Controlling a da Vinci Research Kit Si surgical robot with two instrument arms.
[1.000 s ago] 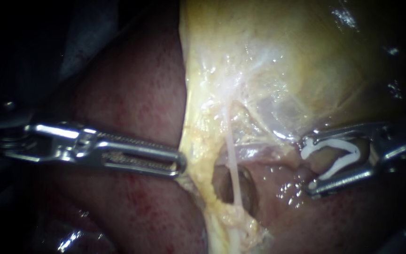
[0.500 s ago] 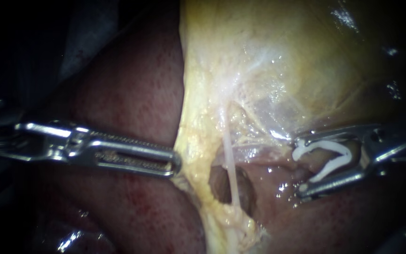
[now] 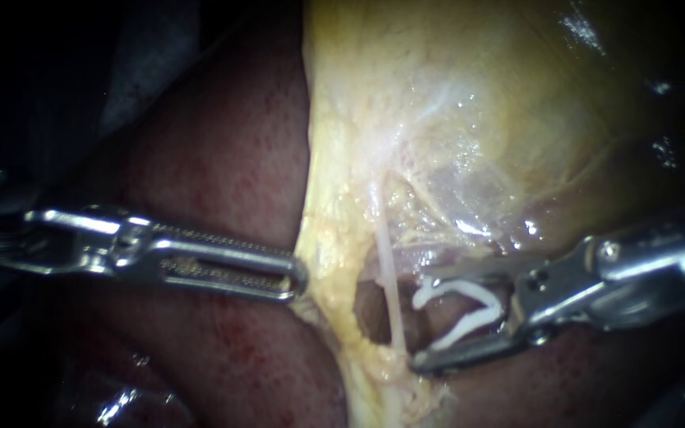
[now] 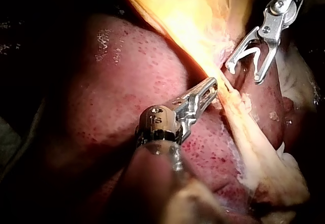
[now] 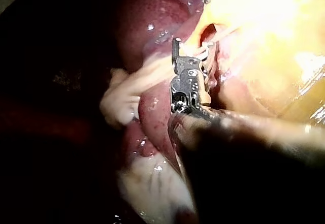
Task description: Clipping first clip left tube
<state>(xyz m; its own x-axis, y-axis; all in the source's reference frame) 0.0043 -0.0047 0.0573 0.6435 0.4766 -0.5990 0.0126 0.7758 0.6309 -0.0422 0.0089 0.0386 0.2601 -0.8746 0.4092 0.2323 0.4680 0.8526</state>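
Yellow and thick, the tube (image 3: 388, 273) in the endoscope view runs down the left side of a dark window in the tissue. It lies just ahead of the tips of my right instrument (image 3: 420, 323), not yet between them. Those jaws stand wide apart with an open white clip (image 3: 469, 290) seated between them, one leg against each jaw. My left instrument (image 3: 295, 279) has its jaws closed on the edge of the yellow tissue (image 3: 334, 238), which is drawn taut toward it. The tube lies at that grip, and the liver (image 3: 223, 174) lies beside and under the left jaws.

I judge the tube light, soft, wet and slippery, and easily torn. It is best taken beside the window, square to it, with both clip legs reaching past its far side and no pull along its length.

In the left wrist view, the left instrument (image 4: 210, 87) pinches the yellow band right at its tips. Ahead of it, the right instrument (image 4: 244, 72) carries the clip (image 4: 247, 51) in spread jaws. The yellow band is the tube here.

In the right wrist view, the right instrument (image 5: 190, 49) reaches to the window's edge with the clip white between its jaws. Whether the tube has entered them cannot be told.

No brand or label shows on the tissue or the clip. A small mark on the left instrument's wrist joint is left unread.
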